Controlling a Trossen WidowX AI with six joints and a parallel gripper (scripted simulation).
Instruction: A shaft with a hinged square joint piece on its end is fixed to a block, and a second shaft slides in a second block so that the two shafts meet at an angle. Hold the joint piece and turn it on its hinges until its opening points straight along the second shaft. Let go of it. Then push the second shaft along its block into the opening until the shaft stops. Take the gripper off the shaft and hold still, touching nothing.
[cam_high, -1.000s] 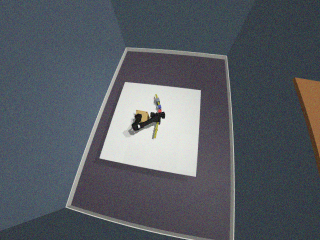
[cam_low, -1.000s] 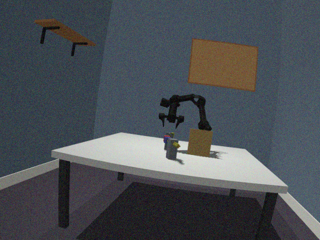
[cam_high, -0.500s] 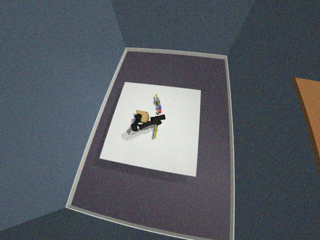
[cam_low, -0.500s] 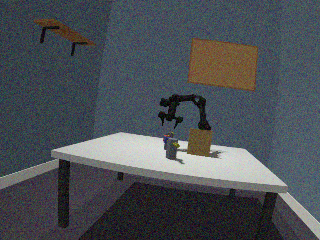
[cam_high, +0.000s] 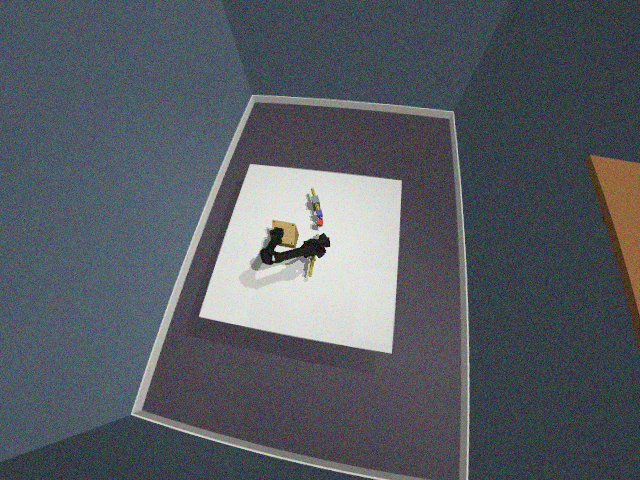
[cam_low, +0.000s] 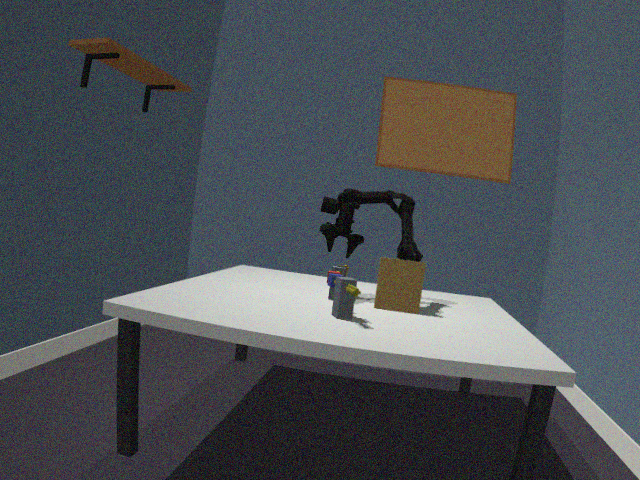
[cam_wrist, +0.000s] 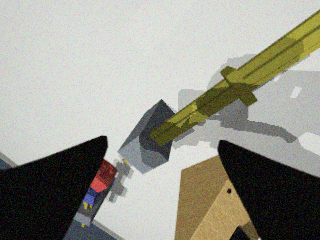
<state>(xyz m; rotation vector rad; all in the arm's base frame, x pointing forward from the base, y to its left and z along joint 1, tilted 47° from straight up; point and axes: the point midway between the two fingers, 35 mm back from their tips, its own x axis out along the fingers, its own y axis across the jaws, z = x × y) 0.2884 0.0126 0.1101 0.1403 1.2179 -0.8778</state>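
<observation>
My gripper (cam_low: 339, 253) (cam_wrist: 163, 143) is open and empty, above the second shaft and its block. The yellow second shaft (cam_high: 311, 271) (cam_wrist: 282, 54) carries a crosspiece and runs into the grey second block (cam_wrist: 141, 131); a bit of its tip shows beyond. The red joint piece (cam_high: 319, 222) (cam_wrist: 101, 181) sits apart from that tip, on a blue part (cam_high: 318, 213) (cam_wrist: 90, 198) at the end of the yellow first shaft (cam_high: 312, 191) (cam_low: 352, 290). The grey first block (cam_high: 315, 199) (cam_low: 342, 299) holds this shaft. The exact direction of the red opening is too small to tell.
The arm stands on a wooden box (cam_high: 285, 233) (cam_low: 399, 285) (cam_wrist: 197, 187) beside the shafts. All stand on a white table (cam_high: 356, 304) (cam_low: 248, 304). Its edge lies past the first block. A shelf and an orange board hang on the walls away from the arm.
</observation>
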